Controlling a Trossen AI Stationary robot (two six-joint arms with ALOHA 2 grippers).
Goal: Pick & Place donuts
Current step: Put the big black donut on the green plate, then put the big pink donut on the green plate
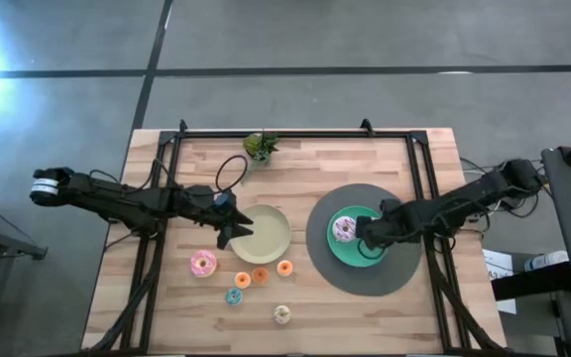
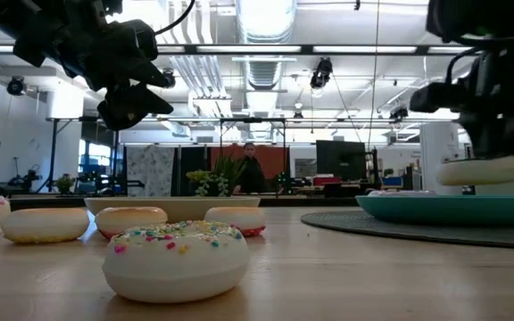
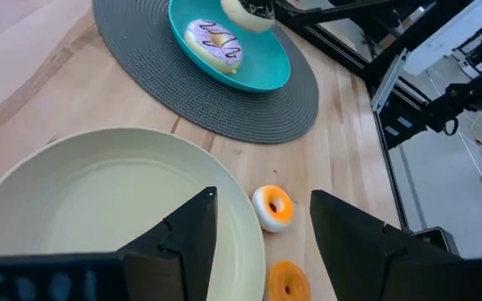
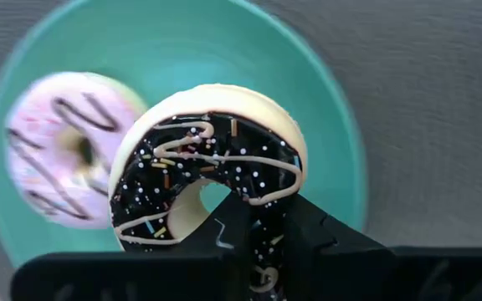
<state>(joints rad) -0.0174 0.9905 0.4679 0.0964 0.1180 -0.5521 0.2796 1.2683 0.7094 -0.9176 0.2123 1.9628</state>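
The right pincer, grasping the chocolate donut just above the teal plate beside the pink-iced donut, is placing it; next, release, while the left pincer hovers released.

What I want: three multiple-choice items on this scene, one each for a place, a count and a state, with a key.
1. Where does the lilac donut lie? A on the teal plate; B on the floor; C on bare wood.
2. How many plates? A one; B two; C four.
3. The right gripper is: A open, empty; B shut on the chocolate donut; C out of sight.
Key: A, it rests in the teal dish; B, teal plus the beige plate; B, its fingers pinch the ring.
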